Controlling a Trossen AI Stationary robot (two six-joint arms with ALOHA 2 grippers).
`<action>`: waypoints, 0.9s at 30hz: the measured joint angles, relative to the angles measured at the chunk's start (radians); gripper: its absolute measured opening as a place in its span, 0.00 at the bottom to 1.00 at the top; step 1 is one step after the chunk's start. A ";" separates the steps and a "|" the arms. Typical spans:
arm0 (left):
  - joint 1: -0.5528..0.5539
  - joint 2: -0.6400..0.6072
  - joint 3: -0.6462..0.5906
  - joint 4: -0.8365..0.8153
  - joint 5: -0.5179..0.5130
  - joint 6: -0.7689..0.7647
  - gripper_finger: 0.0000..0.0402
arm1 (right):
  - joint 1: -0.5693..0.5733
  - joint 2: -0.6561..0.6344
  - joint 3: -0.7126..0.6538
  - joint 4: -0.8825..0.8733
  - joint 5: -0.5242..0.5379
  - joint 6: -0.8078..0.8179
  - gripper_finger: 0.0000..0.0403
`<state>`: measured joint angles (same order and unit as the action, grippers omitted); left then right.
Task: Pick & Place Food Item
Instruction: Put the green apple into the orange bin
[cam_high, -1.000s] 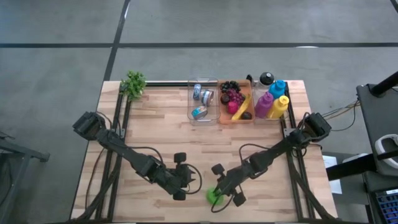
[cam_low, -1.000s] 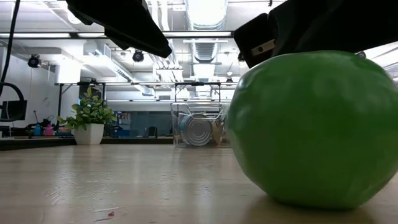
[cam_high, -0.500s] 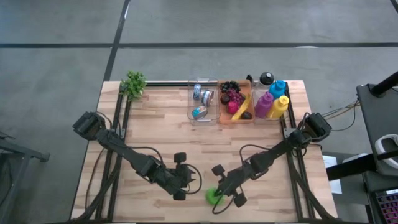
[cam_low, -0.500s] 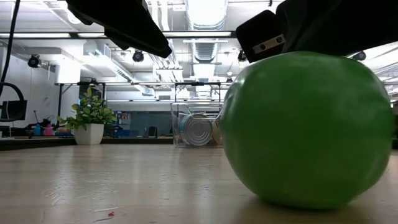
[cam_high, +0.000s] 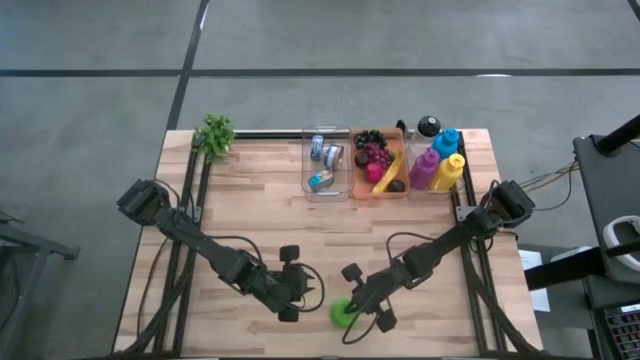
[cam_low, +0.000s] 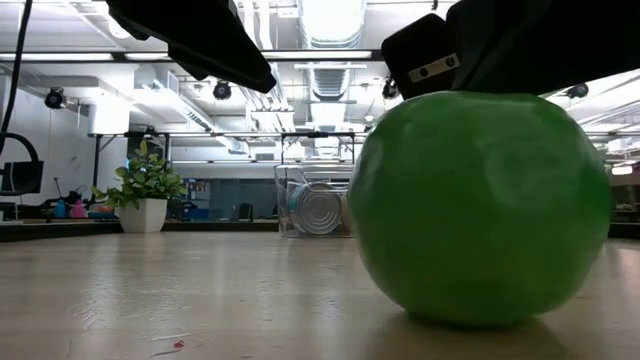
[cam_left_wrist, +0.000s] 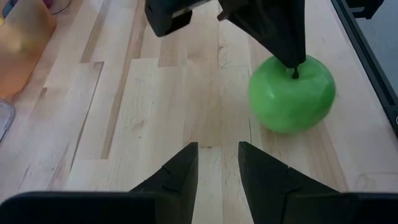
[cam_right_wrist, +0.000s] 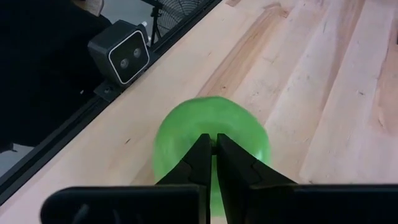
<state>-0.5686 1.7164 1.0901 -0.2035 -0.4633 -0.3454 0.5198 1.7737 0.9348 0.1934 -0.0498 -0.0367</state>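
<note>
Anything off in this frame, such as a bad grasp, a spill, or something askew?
Yes: the right gripper is shut, its fingertips pinched together at the stem on top of the green apple, not around its body. The apple sits on the table near the front edge. Nothing is spilled, and the left gripper waits beside it.

One green apple (cam_high: 343, 314); one potted plant (cam_high: 215, 135); four bottles (cam_high: 440, 160).
</note>
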 joint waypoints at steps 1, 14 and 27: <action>0.000 0.000 0.000 0.000 0.000 0.000 0.29 | 0.000 -0.006 0.000 -0.009 0.000 -0.001 0.02; 0.000 0.000 0.000 -0.002 0.000 0.008 0.29 | -0.008 -0.159 0.000 -0.148 0.073 -0.038 0.02; 0.000 0.000 0.000 -0.007 0.000 0.008 0.29 | -0.172 -0.409 -0.002 -0.408 0.139 -0.029 0.02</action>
<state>-0.5686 1.7161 1.0901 -0.2100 -0.4633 -0.3370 0.3481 1.3652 0.9325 -0.2144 0.0895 -0.0658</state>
